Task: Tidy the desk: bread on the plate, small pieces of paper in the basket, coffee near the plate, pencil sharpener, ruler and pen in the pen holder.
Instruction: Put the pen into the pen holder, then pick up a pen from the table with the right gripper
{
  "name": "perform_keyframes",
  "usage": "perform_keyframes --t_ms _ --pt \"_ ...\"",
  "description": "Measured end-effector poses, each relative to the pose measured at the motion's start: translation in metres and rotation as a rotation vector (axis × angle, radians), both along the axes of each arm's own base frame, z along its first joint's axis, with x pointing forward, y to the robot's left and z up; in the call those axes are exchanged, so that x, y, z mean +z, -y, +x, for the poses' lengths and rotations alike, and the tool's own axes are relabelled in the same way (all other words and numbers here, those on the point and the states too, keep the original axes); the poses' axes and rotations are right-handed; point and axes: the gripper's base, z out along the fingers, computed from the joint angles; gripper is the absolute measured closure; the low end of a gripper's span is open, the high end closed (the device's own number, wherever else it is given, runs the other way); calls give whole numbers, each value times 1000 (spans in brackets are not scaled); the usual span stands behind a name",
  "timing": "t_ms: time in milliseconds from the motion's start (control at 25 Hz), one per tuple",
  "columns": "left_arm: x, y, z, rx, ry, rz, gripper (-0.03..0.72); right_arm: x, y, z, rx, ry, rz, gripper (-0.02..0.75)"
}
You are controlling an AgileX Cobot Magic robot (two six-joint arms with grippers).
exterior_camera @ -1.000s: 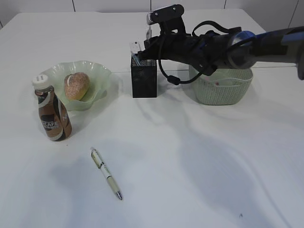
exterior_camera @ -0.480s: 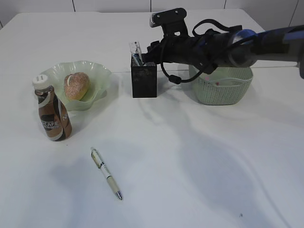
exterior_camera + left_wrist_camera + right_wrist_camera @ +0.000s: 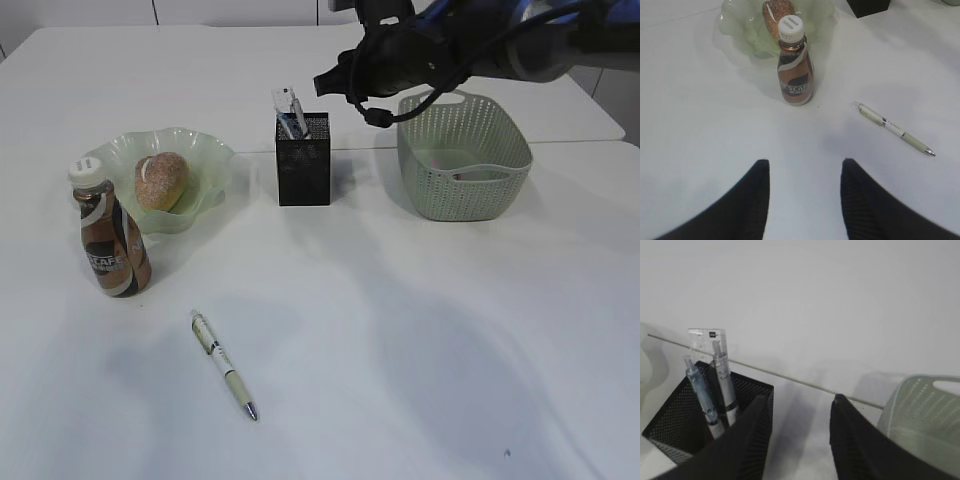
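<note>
Pen lies ahead-right of my left fingers, half open and empty, long axis slanting away rightward; my right fingers, equally empty, are far off.

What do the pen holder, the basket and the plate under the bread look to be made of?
Pen holder: looks like black metal mesh with a matte finish; fine perforations show in the right wrist view.
Basket: probably moulded plastic, pale green, with a woven-look openwork wall and a cut-out handle.
Plate: translucent pale green with a wavy rim, glossy; glass or plastic, the look leaves it open.
</note>
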Motion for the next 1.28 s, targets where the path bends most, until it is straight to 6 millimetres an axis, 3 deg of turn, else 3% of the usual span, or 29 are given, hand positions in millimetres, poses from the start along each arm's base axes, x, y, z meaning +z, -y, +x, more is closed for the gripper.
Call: perform_keyframes --t_ms 320,560,720,1040,1280 --pt "0 2 -1 -5 -9 -28 360 21 -28 -37 -23 -156 -113 403" --pt "-1 2 -1 -5 -18 -28 360 27 -31 -52 -37 -255 -137 418" --pt "-1 2 -1 -5 -19 -32 360 28 -29 -70 1 -426 -175 479" --pt "-3 3 -3 -6 -52 -42 360 24 -41 -102 137 -755 -79 490" --pt "-6 2 -6 0 -97 -38 360 23 -58 -118 238 -864 -22 490"
